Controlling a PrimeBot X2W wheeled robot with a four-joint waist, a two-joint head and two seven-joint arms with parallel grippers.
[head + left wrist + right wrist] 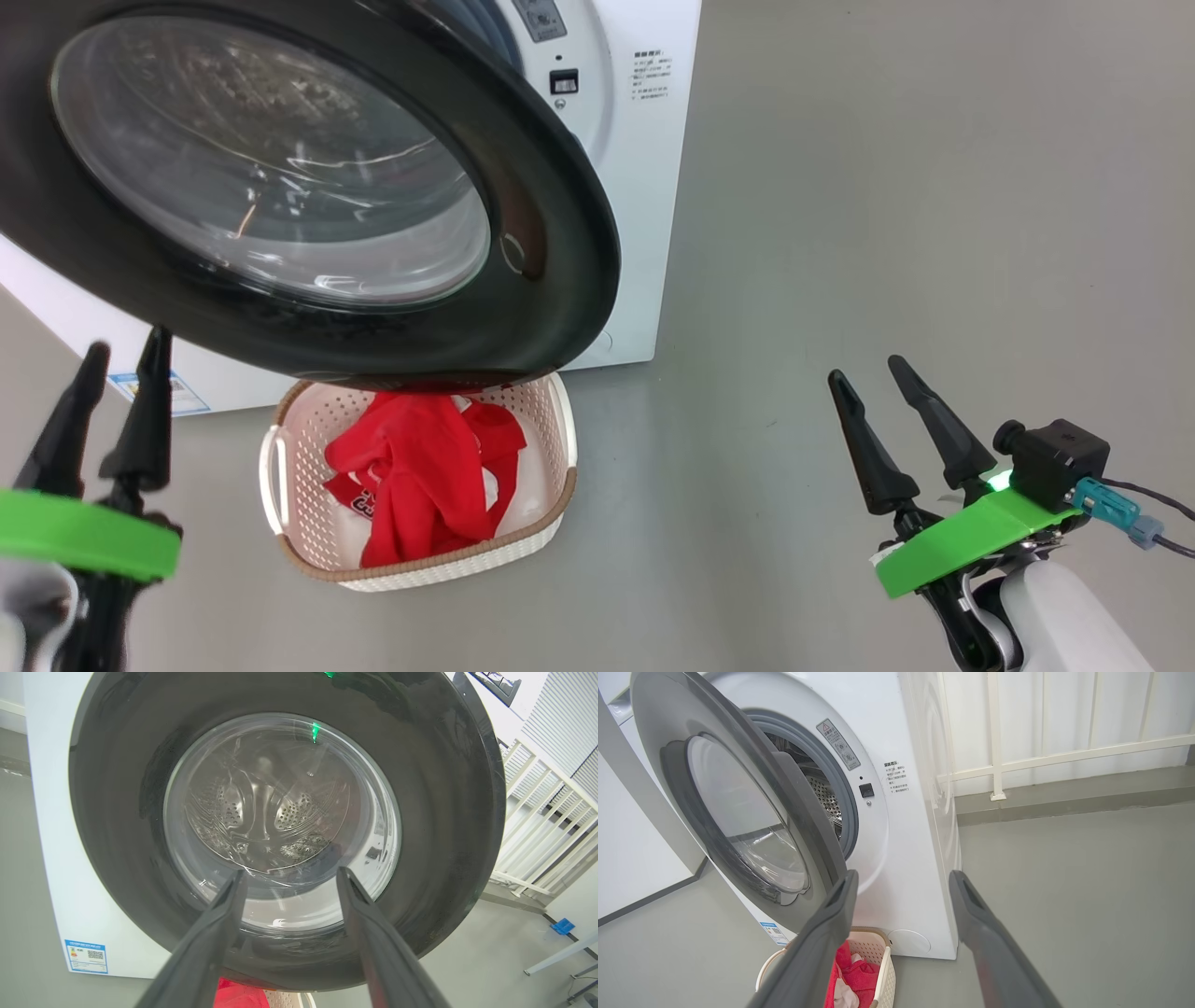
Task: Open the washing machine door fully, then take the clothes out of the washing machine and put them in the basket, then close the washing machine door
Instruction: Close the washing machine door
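Hanging spread and empty, my left jaws point at the glass of the washing machine door [285,826]. My right jaws are parted too, gripping nothing. The door stands ajar, swung out from the washing machine [644,168] above the basket [313,523], which sits on the floor [887,233]. The clothes [420,476], red and white, lie heaped inside the basket.

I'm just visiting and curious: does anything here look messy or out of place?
Nothing much. The washing machine door stands half open, and the red clothes lie bunched inside the basket, none spilled on the floor.
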